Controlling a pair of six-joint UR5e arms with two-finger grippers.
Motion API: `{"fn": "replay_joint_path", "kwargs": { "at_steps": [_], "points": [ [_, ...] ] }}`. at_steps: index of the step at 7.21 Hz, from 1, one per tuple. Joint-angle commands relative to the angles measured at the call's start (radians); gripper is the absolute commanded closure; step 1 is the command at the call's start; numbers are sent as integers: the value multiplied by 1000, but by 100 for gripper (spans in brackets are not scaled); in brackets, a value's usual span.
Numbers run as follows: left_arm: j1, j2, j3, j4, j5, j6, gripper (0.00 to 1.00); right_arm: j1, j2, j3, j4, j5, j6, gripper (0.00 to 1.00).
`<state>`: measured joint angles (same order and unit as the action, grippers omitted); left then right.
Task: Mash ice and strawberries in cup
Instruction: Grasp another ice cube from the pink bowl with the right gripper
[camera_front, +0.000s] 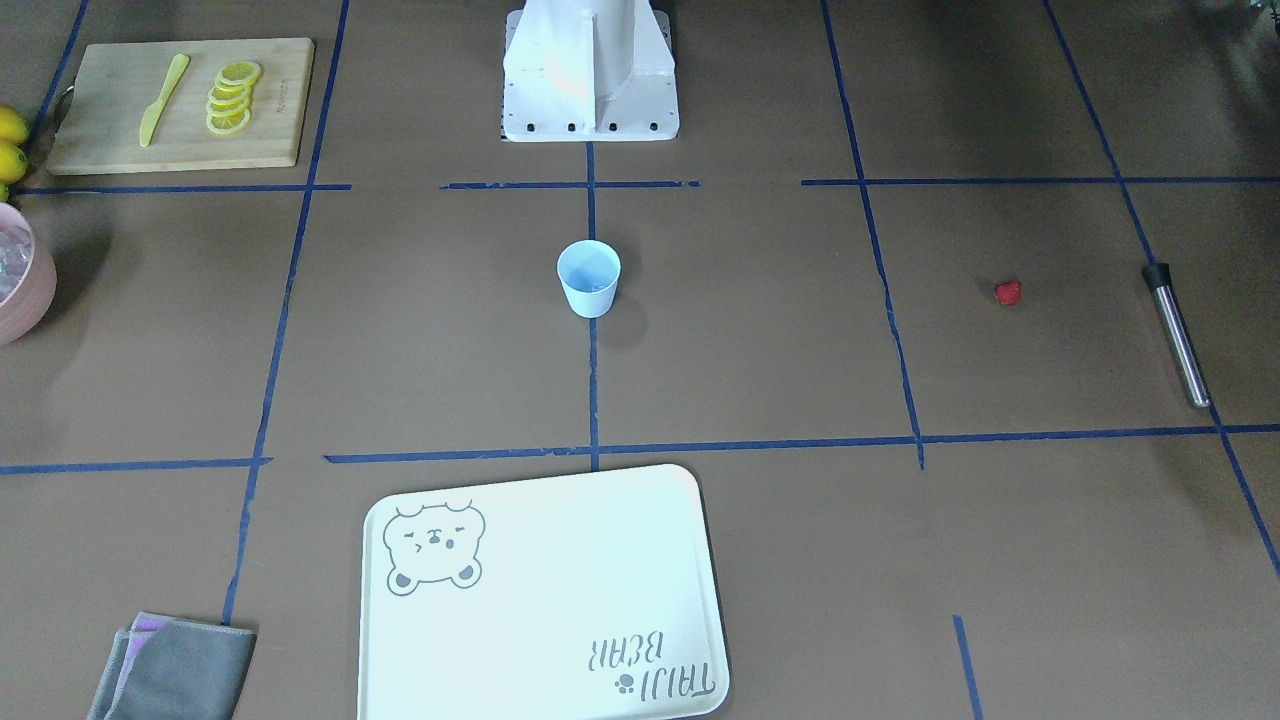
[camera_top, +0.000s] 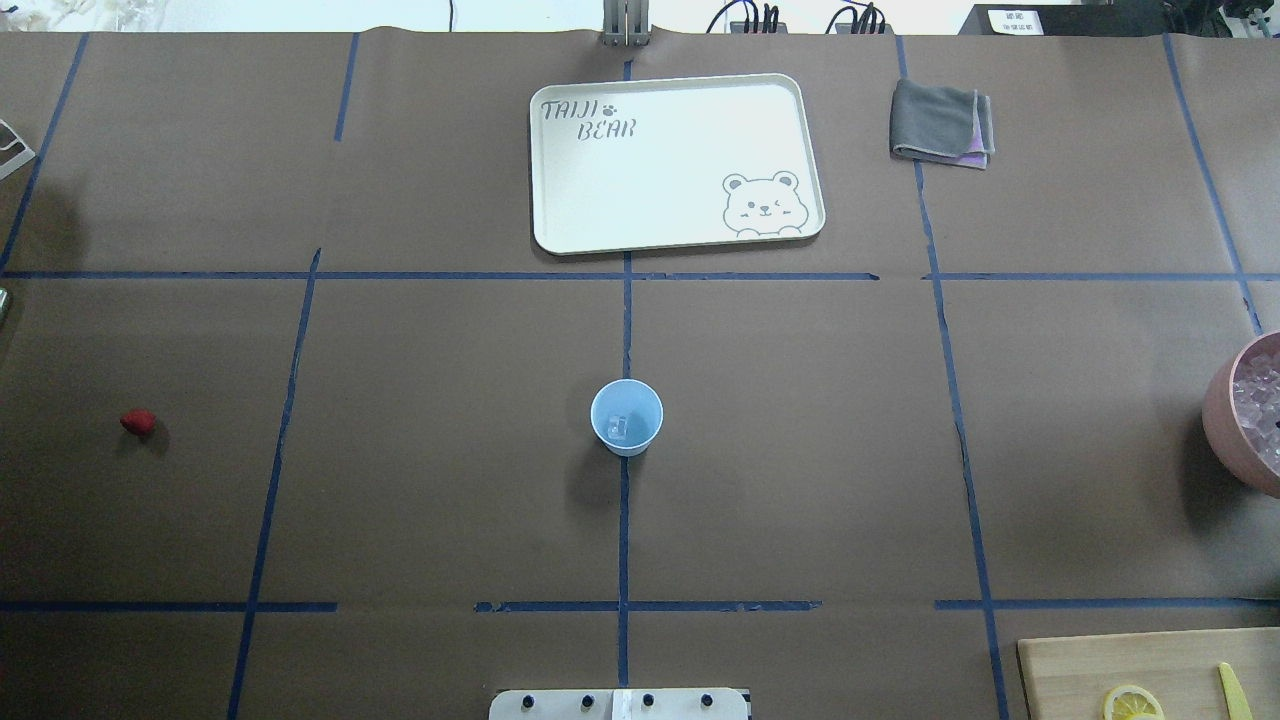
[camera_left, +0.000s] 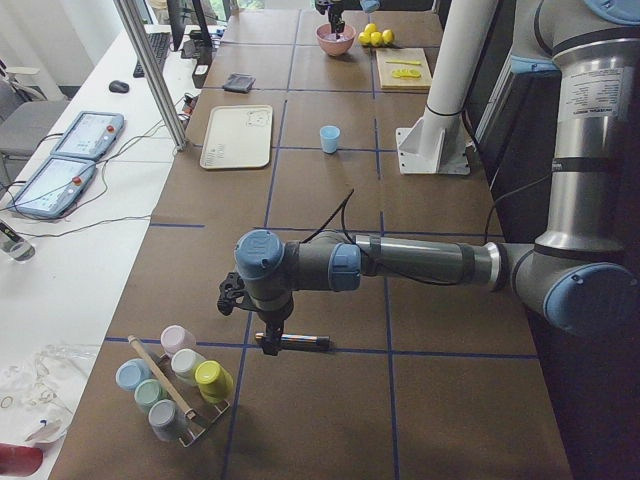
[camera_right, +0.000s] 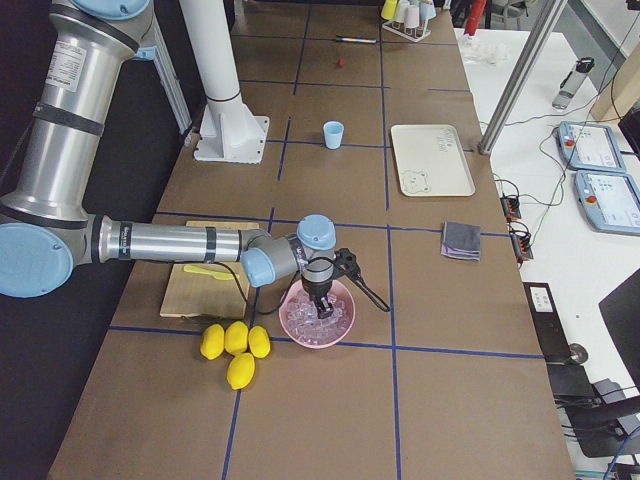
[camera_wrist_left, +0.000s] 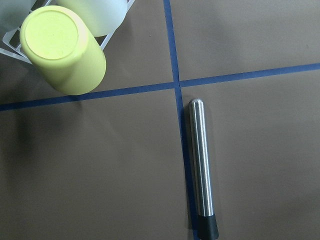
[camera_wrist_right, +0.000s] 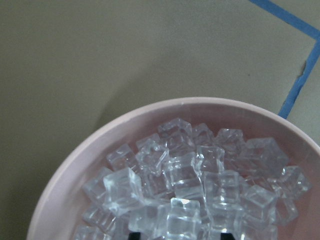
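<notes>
Ice fills the pink bowl, where the right gripper dips, likely to fetch a cube; one sits in the light-blue cup at table centre. The strawberry lies loose on the table, not yet in the cup, and the left gripper hangs over the steel muddler, probably to take it. I cannot tell either gripper's finger spread.
</notes>
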<state>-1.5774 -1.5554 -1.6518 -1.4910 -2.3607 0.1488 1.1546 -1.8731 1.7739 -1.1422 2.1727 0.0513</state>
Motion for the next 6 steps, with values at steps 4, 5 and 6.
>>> {"fn": "replay_joint_path", "kwargs": {
  "at_steps": [4,5,6],
  "points": [
    [0,0,1,0,1,0,0,-7,5,4,1,-4,-10,96],
    [-1,1,1,0,1,0,0,-7,5,7,2,-5,-10,99],
    [-1,2,0,0,1,0,0,-7,8,10,1,-2,-16,100]
  ]
}}
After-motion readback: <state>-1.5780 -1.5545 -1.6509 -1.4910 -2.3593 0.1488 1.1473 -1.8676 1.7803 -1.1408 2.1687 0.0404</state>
